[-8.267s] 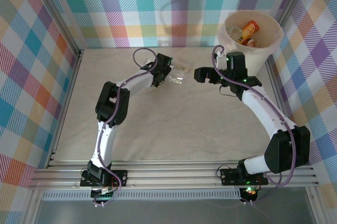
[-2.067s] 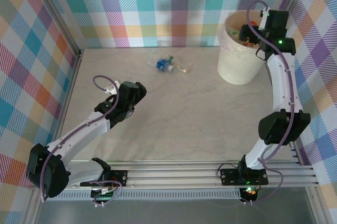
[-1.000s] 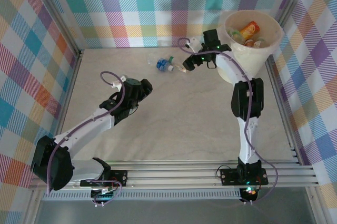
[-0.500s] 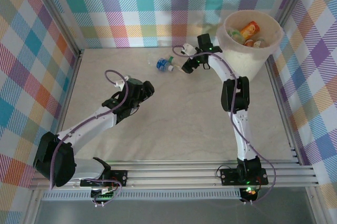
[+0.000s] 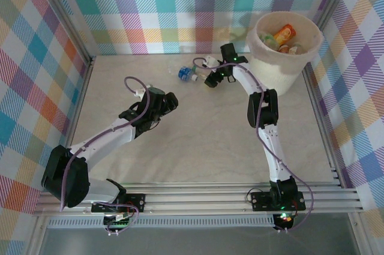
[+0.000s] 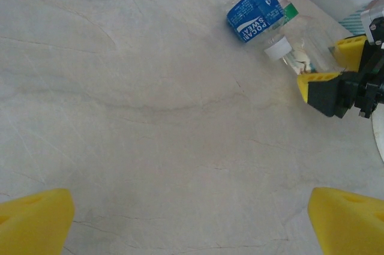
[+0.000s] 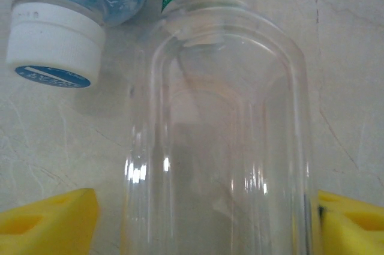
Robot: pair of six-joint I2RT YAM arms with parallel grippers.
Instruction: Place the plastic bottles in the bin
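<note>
A clear bottle with a green label [image 7: 222,129] lies on the table between the yellow pads [image 7: 48,225] of my right gripper [image 7: 204,225], which is open around it. The left pad stands a little off the bottle; the right pad is close against it. Beside it lies a blue-labelled bottle [image 6: 255,12] with a white cap [image 7: 54,42]. From above, both bottles [image 5: 187,73] lie at the back centre, with the right gripper [image 5: 211,80] at them. My left gripper [image 5: 170,100] hovers open and empty over bare table. The bin [image 5: 273,78] holds several bottles [image 5: 285,32].
The checked back wall runs just behind the two bottles. The bin stands in the back right corner, next to the right arm's forearm. In the left wrist view the right gripper's yellow fingers [image 6: 318,81] flank the clear bottle [image 6: 312,51].
The right gripper has come away from over the bin, down and left to the table, and now straddles the clear bottle. The left gripper has crept forward and right.
</note>
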